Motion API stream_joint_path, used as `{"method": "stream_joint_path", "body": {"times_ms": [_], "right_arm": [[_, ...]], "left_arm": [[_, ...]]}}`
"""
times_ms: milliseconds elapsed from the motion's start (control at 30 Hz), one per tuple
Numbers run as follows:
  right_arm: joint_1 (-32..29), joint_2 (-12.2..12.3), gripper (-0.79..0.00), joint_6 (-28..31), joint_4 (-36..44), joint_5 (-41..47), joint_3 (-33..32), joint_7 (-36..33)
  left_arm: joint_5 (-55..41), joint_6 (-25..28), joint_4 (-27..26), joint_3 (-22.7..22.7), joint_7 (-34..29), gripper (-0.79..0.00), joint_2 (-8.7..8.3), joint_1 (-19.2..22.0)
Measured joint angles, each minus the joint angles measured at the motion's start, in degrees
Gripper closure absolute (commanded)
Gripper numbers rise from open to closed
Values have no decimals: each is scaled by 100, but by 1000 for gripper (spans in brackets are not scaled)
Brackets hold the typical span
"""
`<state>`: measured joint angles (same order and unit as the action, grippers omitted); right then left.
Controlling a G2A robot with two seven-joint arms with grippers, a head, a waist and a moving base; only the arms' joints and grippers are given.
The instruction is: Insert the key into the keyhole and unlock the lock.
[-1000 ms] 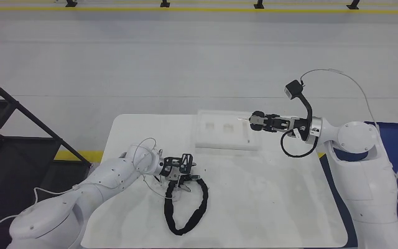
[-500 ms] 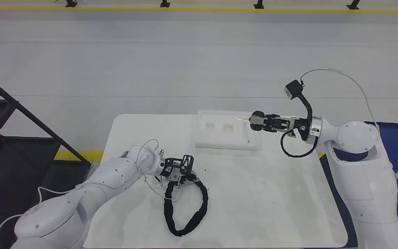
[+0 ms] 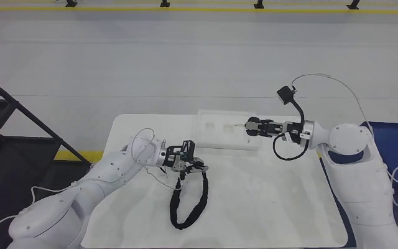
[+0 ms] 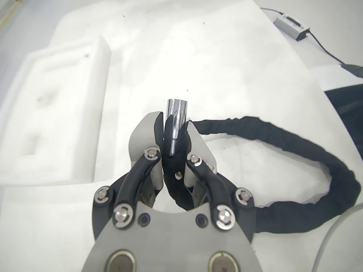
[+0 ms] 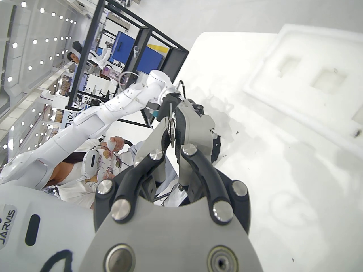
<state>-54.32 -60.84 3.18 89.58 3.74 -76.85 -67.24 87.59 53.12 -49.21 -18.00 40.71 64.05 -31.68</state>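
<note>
Steel, likely hard and slick, at the barrel of the lock [image 4: 176, 108], cable limp on the table [image 4: 227, 57]: best pinched there, as by the closed left gripper [image 4: 173, 124]; small light key [image 5: 170, 125] nipped in the right gripper [image 5: 178, 123], well apart.

Lock [image 4: 176, 114]: chrome cylinder, black fabric cable. Key [image 5: 170, 126] silver. Foam tray [image 3: 214, 142] white. Table [image 3: 273, 199] white.

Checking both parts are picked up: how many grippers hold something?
2. The left gripper clamps the lock by its metal end above the table; the right gripper holds the key near the tray.
</note>
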Motion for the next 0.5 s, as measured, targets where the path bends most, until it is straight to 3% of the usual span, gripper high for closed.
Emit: {"method": "stream_joint_path", "body": {"times_ms": [267, 500], "right_arm": [[-23, 8, 0, -836, 56, -111, 295, -15], [-164, 53, 0, -1521, 430, -460, 440, -42]], "left_arm": [[-257, -201, -738, -550, 72, 0, -231, -71], [-395, -381, -1291, -818, -146, 0, -264, -191]]}}
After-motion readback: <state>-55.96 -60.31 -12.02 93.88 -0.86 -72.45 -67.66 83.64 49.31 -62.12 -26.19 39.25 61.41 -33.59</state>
